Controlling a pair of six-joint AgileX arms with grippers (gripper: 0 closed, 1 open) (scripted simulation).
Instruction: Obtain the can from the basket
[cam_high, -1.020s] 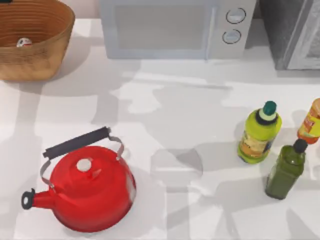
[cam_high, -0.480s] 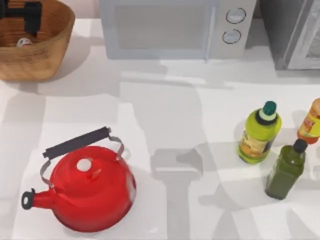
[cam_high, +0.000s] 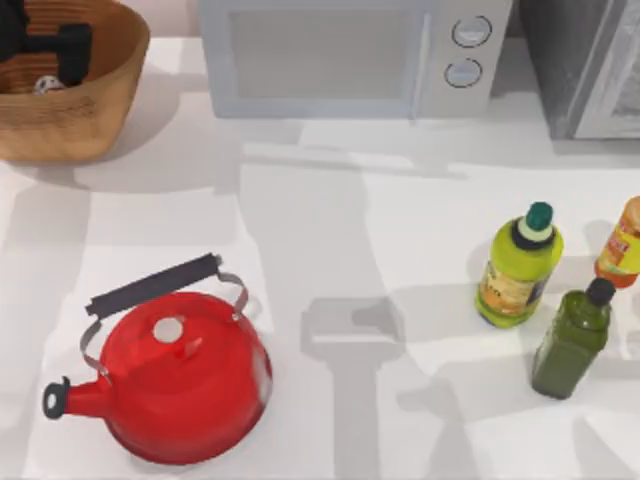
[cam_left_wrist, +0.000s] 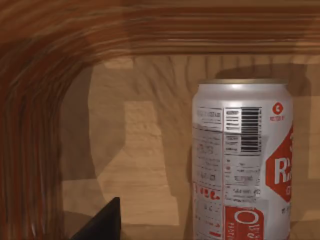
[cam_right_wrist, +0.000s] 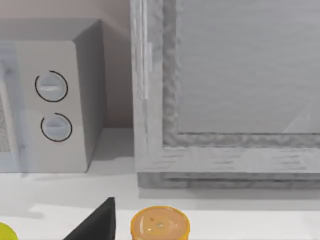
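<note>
So the left gripper is hanging over the wicker basket at the tabletop's far left corner, and I honestly can't tell whether its jaws are released or clenched. The can sits on the basket floor, right under the gripper in the top view; in the left wrist view the can is silver with red print and a barcode, with one dark finger beside it and not touching. The basket's ribbed wall curves around close on one side, so the room in there is tight. Outside it, the nearest thing is a white microwave along the back edge, just beside the basket. A red kettle sits near the front left, well apart from the basket. Over on the right there's a yellow-green bottle, a dark green bottle and an orange bottle clustered together, plus a grey cabinet at the back right. The middle of the tabletop is wide open. The right wrist view looks at the microwave dials and the orange bottle's cap.
</note>
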